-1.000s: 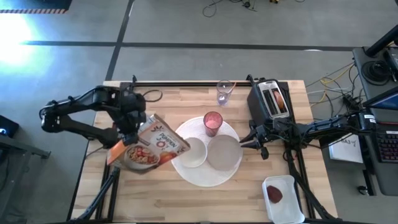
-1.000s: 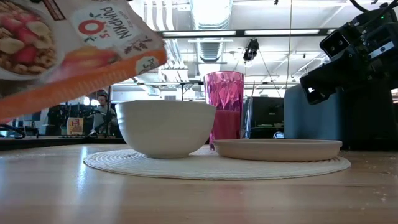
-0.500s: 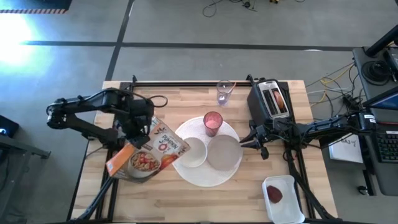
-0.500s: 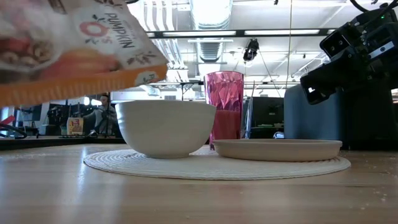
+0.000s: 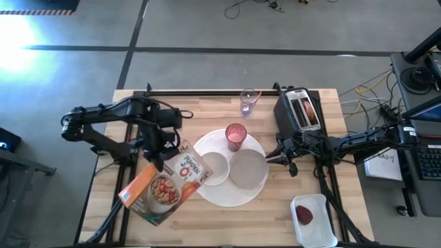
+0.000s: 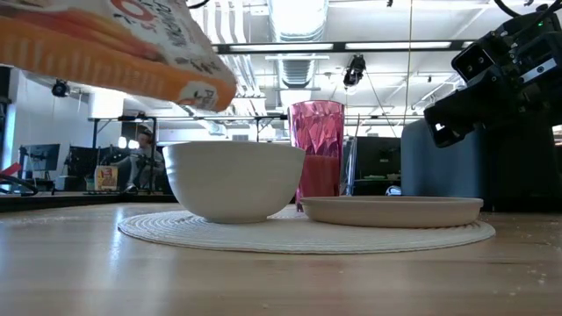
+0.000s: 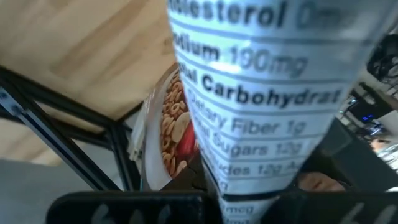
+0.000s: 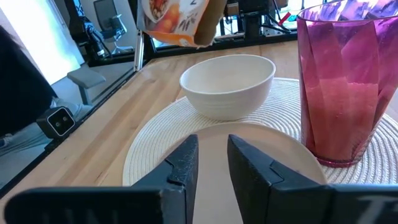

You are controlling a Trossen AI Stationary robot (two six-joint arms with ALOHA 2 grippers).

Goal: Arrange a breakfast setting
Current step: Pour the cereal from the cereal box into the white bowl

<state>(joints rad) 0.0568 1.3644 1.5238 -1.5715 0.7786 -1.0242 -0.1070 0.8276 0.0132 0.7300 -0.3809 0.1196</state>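
My left gripper [image 5: 160, 153] is shut on an orange cereal box [image 5: 165, 189], which is tipped above the table left of the small white bowl [image 5: 215, 169]. In the low view the box's corner [image 6: 206, 83] hangs above the bowl [image 6: 233, 180]. The bowl, the small pale plate [image 5: 248, 169] and the pink cup [image 5: 236, 136] stand on the big round white placemat [image 5: 231, 196]. My right gripper [image 5: 278, 158] is open, level, just right of the small plate [image 8: 249, 134]. The dark-red fruit [image 5: 304, 215] lies on the white tray. The spoon is not in view. My left gripper pinches the cereal box between its two fingers at the narrow printed side panel [image 7: 249, 193], near the box's end toward the bowl. The box is lifted clear of the table. It is tilted, with its long body running away toward the table's near left.
A clear stemless glass [image 5: 248, 102] stands at the far edge. A toaster [image 5: 300, 110] with something browned in its slot stands at the far right. The white rectangular tray [image 5: 322, 231] lies at the near right corner. Bare wood lies along the near edge.
My left gripper has gone toward the bowl and turned. The cereal box has swung about and tipped. Its printed end now points at the bowl, its other end points to the table's near left, and its corner hangs over the bowl's left part.
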